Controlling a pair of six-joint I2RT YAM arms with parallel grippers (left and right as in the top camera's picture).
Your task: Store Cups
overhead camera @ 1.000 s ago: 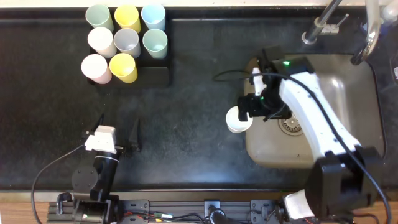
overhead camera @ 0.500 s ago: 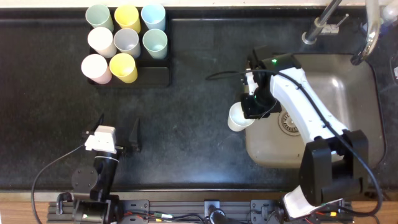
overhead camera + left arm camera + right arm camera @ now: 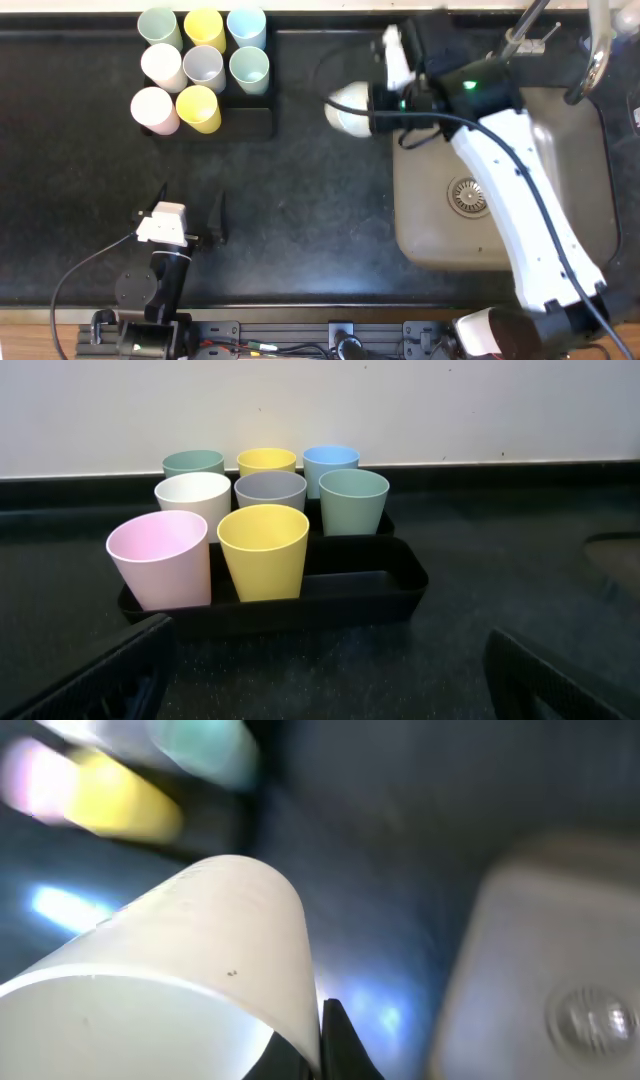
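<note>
Right claw: my right gripper (image 3: pixel 380 100) is clamped on the white cup (image 3: pixel 345 108), lifted between sink (image 3: pixel 570 150) and tray (image 3: pixel 258 124).
Axis: cup looks tipped, base toward tray.
Key relation: free corner slot lies to cup's left; right arm nearer.
Left claw: left gripper (image 3: pixel 192 214) fingers apart, parked.
View gap: left wrist shows the bare slot (image 3: pixel 365 560) beside yellow cup (image 3: pixel 263 550); right wrist blurs it.

Blk counter (image 3: pixel 300 200) w/ cup tray (image 3: pixel 252 124) on it.
</note>
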